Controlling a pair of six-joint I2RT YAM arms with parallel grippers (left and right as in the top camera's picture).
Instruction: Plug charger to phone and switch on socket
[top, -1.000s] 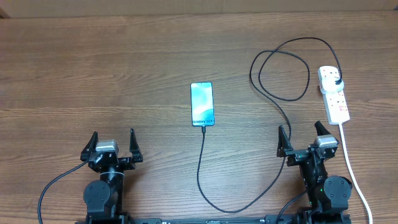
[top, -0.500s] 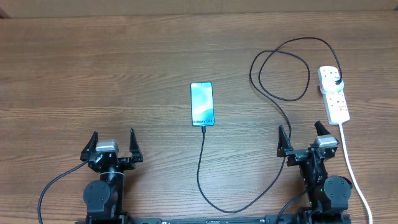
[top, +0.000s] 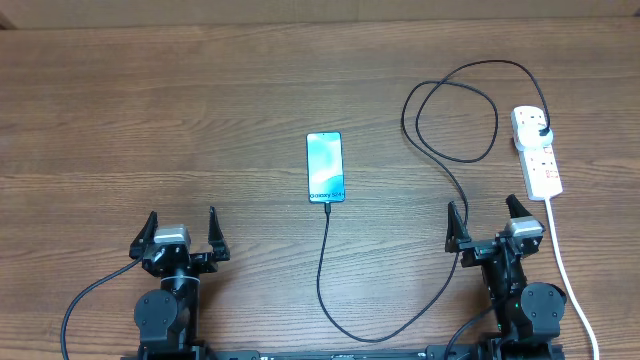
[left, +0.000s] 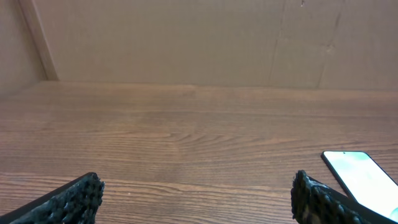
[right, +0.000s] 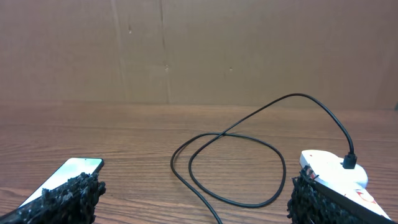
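Observation:
The phone (top: 326, 167) lies flat mid-table with its cyan screen lit; it also shows at the edges of the wrist views, phone (left: 364, 180) and phone (right: 62, 174). The black charger cable (top: 320, 270) runs from the phone's near end, curves right, loops (right: 236, 137), and ends in a black plug (top: 543, 130) seated in the white socket strip (top: 537, 155). My left gripper (top: 182, 222) stands open at the near left, nothing between its fingers (left: 81, 193). My right gripper (top: 483, 215) stands open near the strip (right: 336, 174), with nothing between its fingers (right: 68, 196).
The strip's thick white lead (top: 565, 270) runs down the right side past my right arm. A brown cardboard wall (left: 199, 43) backs the wooden table (top: 150, 120).

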